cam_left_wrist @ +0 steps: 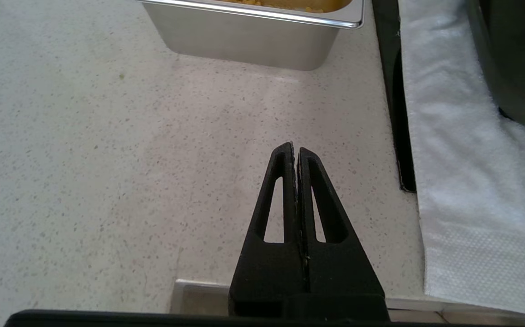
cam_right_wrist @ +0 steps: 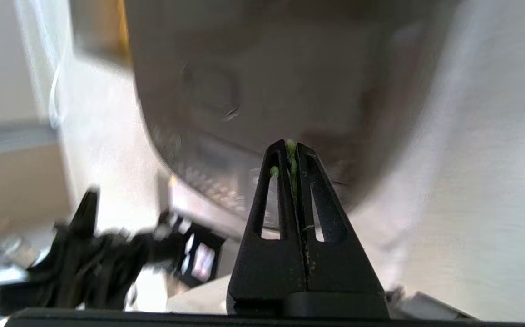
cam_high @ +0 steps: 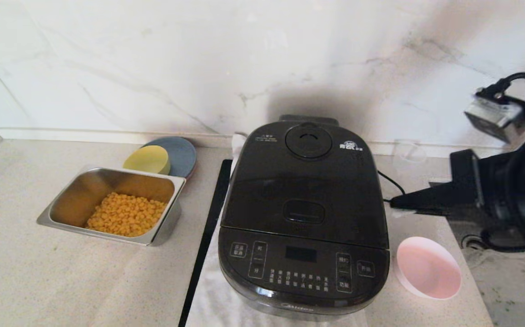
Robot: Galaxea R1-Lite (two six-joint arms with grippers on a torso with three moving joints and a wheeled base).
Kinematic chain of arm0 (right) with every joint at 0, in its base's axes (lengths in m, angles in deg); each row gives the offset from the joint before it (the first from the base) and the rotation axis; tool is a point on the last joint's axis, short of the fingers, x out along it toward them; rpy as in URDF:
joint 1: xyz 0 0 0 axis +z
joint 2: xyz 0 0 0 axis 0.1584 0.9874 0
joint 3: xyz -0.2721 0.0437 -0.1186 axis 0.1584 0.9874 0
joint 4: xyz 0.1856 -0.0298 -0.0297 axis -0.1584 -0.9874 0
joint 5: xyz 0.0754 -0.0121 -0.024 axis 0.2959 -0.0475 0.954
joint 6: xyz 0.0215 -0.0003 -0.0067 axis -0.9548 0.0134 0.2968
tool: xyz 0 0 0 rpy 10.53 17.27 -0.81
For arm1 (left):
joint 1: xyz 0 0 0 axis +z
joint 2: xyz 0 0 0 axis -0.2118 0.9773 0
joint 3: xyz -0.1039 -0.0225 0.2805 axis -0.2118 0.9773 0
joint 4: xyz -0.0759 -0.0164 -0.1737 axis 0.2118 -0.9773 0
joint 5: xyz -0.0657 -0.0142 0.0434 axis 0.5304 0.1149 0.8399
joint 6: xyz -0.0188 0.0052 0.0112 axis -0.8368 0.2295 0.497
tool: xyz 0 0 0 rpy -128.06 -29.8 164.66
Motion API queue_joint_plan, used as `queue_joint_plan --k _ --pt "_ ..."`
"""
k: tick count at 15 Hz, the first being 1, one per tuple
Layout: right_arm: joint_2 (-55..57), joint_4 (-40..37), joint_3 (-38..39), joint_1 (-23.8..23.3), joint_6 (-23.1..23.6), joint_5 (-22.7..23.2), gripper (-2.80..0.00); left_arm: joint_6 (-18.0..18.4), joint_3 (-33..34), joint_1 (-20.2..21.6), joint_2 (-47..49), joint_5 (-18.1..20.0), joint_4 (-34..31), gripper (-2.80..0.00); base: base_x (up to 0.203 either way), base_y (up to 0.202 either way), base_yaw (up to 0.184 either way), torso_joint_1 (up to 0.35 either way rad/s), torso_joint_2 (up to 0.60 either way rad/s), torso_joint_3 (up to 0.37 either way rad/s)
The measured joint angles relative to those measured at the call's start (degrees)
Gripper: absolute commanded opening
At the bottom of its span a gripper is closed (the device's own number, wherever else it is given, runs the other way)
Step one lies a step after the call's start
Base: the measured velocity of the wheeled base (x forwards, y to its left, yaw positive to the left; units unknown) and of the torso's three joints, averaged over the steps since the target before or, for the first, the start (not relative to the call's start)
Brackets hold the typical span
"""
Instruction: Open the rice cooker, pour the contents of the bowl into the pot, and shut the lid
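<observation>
The black rice cooker (cam_high: 303, 218) stands mid-counter on a white towel, its lid (cam_high: 308, 181) down, so the pot is hidden. The pink bowl (cam_high: 428, 268) sits at the cooker's front right and shows only a bare pink inside. My right gripper (cam_high: 394, 203) is shut and points at the cooker's right side, above and behind the bowl. In the right wrist view a few green scraps (cam_right_wrist: 291, 147) cling between the tips of that gripper (cam_right_wrist: 293, 145). My left gripper (cam_left_wrist: 295, 150) is shut and empty over bare counter, near the steel tray.
A steel tray (cam_high: 178, 181) holding corn kernels (cam_high: 126, 213) sits left of the cooker, with a yellow bowl (cam_high: 146, 160) and a blue plate (cam_high: 183, 152) behind it. A black strip (cam_high: 208, 227) runs along the towel's (cam_left_wrist: 462, 159) left edge. The marble wall is close behind.
</observation>
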Motion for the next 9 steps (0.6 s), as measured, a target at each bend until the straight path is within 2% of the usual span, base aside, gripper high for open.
queue_joint_plan --k 2,3,4,6,9 --pt "-3.5 -2.6 -2.1 -2.7 3.4 -5.1 -2.8 0.0 0.0 0.0 0.0 0.0 0.0 -2.8 0.0 0.0 0.0 0.0 0.0 0.0" --pt "-5.2 -3.3 -2.3 -4.1 6.0 -9.0 -2.8 0.0 0.0 0.0 0.0 0.0 0.0 -2.8 0.0 0.0 0.0 0.0 0.0 0.0" --pt "-6.9 -3.9 -2.2 -5.2 8.4 -13.8 -2.8 0.0 0.0 0.0 0.0 0.0 0.0 -2.8 0.0 0.0 0.0 0.0 0.0 0.0" --pt "-11.8 -4.2 -0.2 -6.9 14.2 -26.5 -2.8 0.0 0.0 0.0 0.0 0.0 0.0 -2.8 0.0 0.0 0.0 0.0 0.0 0.0" --pt "-22.9 -4.3 5.7 -10.1 22.9 -42.7 -2.8 0.0 0.0 0.0 0.0 0.0 0.0 -2.8 0.0 0.0 0.0 0.0 0.0 0.0"
